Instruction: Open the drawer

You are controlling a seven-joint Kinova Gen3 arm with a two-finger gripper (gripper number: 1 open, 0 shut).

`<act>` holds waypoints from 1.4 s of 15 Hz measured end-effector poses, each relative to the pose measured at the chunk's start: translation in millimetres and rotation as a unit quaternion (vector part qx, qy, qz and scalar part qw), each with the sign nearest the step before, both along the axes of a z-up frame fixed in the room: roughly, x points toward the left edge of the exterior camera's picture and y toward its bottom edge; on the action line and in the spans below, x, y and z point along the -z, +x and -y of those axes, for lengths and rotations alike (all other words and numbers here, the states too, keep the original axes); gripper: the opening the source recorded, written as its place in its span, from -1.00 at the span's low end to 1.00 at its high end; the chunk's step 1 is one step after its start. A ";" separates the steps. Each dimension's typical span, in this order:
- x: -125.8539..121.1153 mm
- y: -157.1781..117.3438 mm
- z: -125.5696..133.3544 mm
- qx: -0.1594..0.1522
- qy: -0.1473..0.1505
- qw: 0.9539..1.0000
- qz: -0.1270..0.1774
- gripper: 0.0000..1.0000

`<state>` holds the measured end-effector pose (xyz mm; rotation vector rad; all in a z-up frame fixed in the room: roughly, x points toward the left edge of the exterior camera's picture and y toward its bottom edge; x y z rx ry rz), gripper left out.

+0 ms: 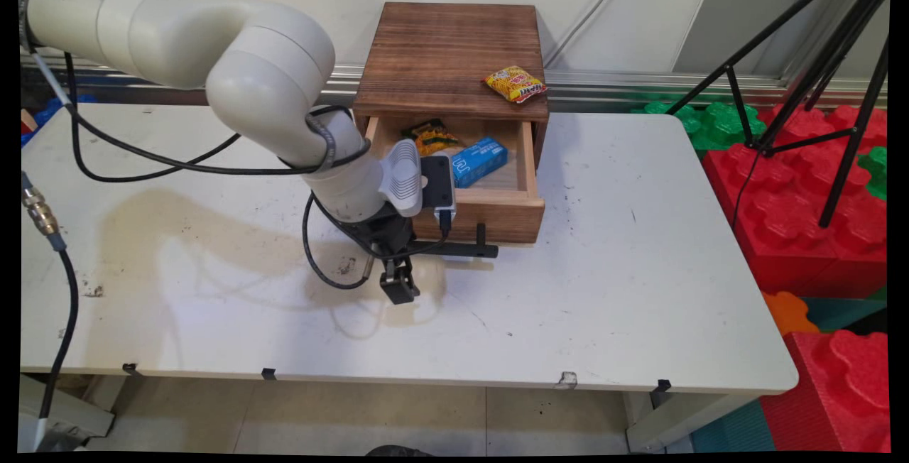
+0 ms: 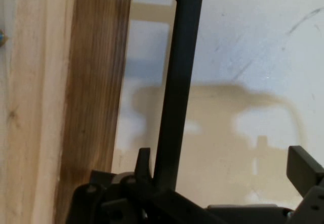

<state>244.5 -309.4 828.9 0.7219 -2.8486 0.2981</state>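
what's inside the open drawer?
In the drawer: a blue box and a dark yellow-printed snack packet toward the back. The arm's wrist covers the drawer's front left part, so anything there is hidden. Another yellow packet lies on the cabinet top.

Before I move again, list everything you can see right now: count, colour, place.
Wooden drawer box: one, dark brown, at the table's far edge; its drawer is pulled open.
Black bar handle: one, on the drawer front.
Yellow snack packet: one, on the box's top, right side.
Blue carton: one, inside the drawer.
Dark yellow-printed packet: one, inside the drawer, at the back left.
White table: one, stained, under everything.
Foam blocks: several, red, green, orange, right of the table.
Black tripod: one, upper right.
Black gripper: one, open, beside the handle's left end.
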 end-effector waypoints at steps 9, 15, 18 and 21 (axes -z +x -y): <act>-5.1 -3.0 -18.8 0.000 0.004 1.000 0.000 1.00; -6.3 -6.2 -34.3 0.001 0.010 1.000 -0.003 1.00; -6.2 -7.7 -40.3 0.001 0.013 1.000 -0.004 1.00; -6.2 -9.4 -45.7 0.002 0.016 1.000 -0.005 1.00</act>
